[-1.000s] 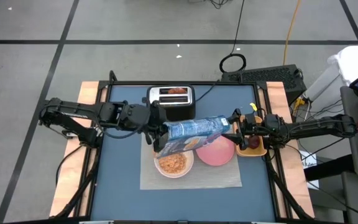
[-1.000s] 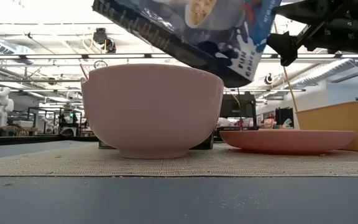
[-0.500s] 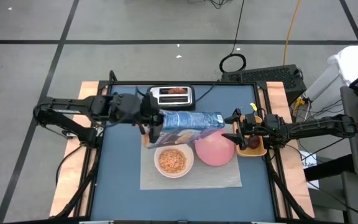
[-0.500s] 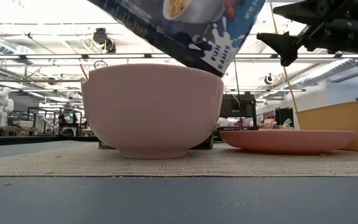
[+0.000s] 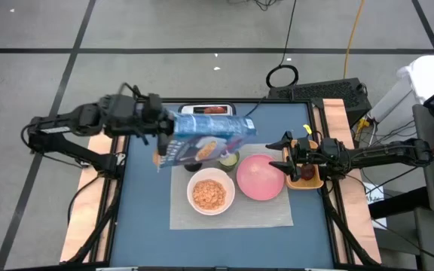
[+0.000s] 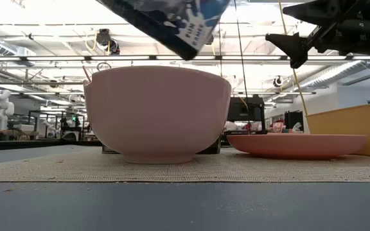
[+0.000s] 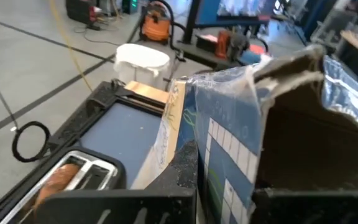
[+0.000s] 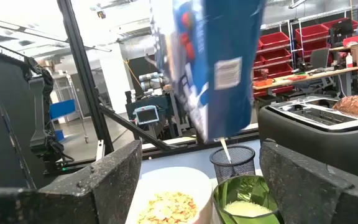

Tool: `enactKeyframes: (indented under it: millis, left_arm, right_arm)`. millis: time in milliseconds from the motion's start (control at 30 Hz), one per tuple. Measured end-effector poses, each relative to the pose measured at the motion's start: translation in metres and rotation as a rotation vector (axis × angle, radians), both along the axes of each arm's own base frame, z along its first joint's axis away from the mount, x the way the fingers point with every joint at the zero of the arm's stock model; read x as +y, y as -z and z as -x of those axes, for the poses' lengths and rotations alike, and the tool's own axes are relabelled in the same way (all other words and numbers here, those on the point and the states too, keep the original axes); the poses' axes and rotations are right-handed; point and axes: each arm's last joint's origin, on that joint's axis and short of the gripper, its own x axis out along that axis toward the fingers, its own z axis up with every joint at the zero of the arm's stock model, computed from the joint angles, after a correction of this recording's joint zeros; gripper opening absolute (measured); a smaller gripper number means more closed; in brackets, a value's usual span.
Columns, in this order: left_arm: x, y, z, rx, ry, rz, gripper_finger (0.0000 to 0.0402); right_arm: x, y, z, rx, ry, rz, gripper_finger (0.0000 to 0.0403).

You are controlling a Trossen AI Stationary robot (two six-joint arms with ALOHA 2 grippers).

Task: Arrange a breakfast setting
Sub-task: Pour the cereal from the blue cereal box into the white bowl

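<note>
My left gripper [image 5: 159, 139] is shut on the blue cereal box [image 5: 206, 139], which is held high over the table's far left part. One corner of the box shows in the low view [image 6: 172, 22]. The white bowl [image 5: 209, 193] holds cereal and stands on the grey mat [image 5: 277, 214] beside the pink plate [image 5: 261, 181]. The green cup [image 5: 229, 158] stands just behind them, and a black mesh cup [image 8: 232, 163] with a thin handle in it stands beside it. My right gripper [image 5: 283, 154] is open and empty, level over the plate's right edge. My left gripper pinches the cereal box between its two fingers [image 7: 180, 180] at the box's left end [image 7: 229, 168], by the opened cardboard flap. The fingers come level from the table's left. The box is lifted clear, lying about level and reaching toward the table's right.
The black-and-silver toaster [image 5: 209, 110] stands at the far edge, partly under the box, with toast in its slots [image 8: 353, 106]. The orange tray [image 5: 307, 175] lies right of the plate, under my right arm. Bare blue table shows left of the mat [image 5: 145, 211].
My left gripper has drawn back toward the table's left and far edge and gone up, carrying the cereal box. The box has left its place slanting over the bowl and has tipped back to about level.
</note>
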Motion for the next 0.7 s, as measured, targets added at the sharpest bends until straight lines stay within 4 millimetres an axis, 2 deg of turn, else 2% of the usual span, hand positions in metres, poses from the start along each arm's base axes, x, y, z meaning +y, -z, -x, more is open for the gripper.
enactKeyframes:
  millis: [300,700]
  left_arm:
    - [0.015,-0.015,0.051,-0.058,-0.095,0.042,0.0001]
    - [0.026,-0.01,0.112,-0.007,-0.327,0.11,0.0001]
  right_arm:
    - [0.0,0.0,0.0,-0.002,0.0,0.0,0.0314]
    - [0.0,0.0,0.0,-0.002,0.0,0.0,0.0313]
